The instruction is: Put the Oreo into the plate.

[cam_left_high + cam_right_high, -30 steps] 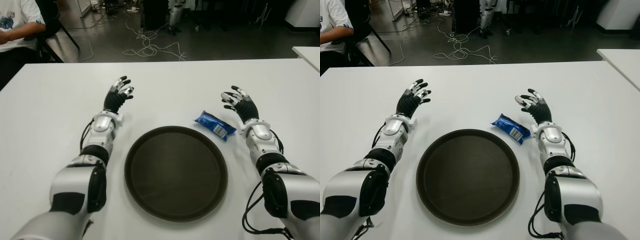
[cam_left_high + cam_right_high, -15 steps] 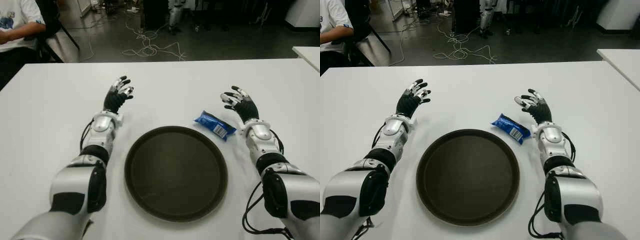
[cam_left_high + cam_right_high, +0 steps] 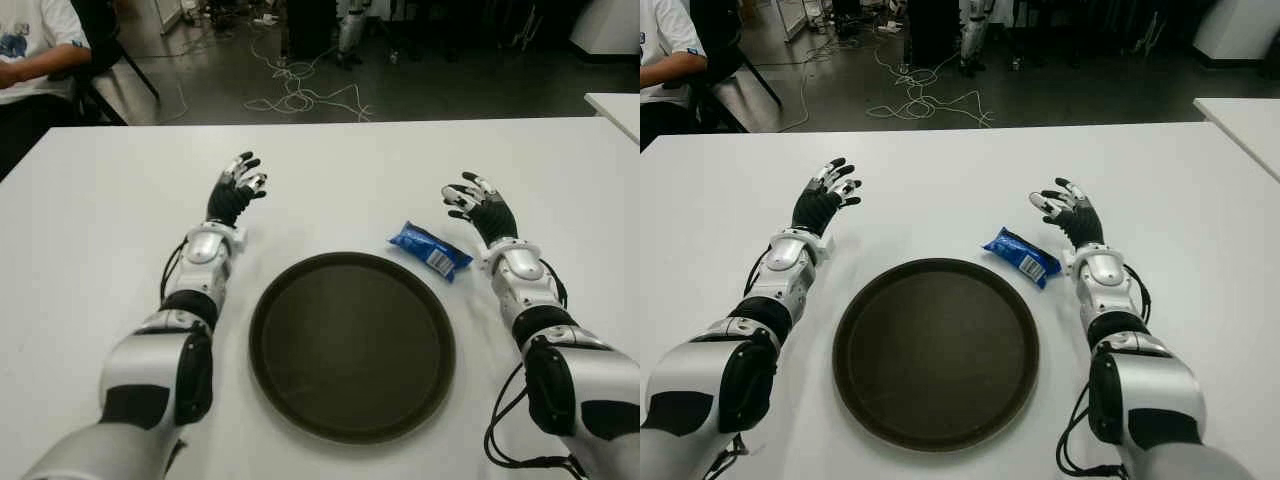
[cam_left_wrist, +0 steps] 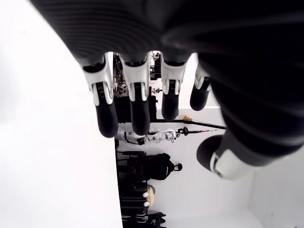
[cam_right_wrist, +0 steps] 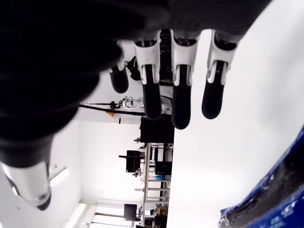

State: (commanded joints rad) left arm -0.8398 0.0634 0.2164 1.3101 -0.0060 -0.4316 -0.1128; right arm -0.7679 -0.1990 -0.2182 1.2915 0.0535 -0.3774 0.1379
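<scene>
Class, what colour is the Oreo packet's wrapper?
Blue with a white patch at one end; the Oreo packet shows best in the left eye view.

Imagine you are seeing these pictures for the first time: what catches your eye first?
The large dark round plate in the middle of the white table, bare inside. Just off its far right rim lies the blue Oreo packet, with the open right hand beside it; the left hand shows open at the plate's far left.

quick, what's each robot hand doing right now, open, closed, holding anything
Left robot hand: open, fingers spread, holding nothing, left of the plate.
Right robot hand: open, holding nothing, just right of the Oreo pack.
</scene>
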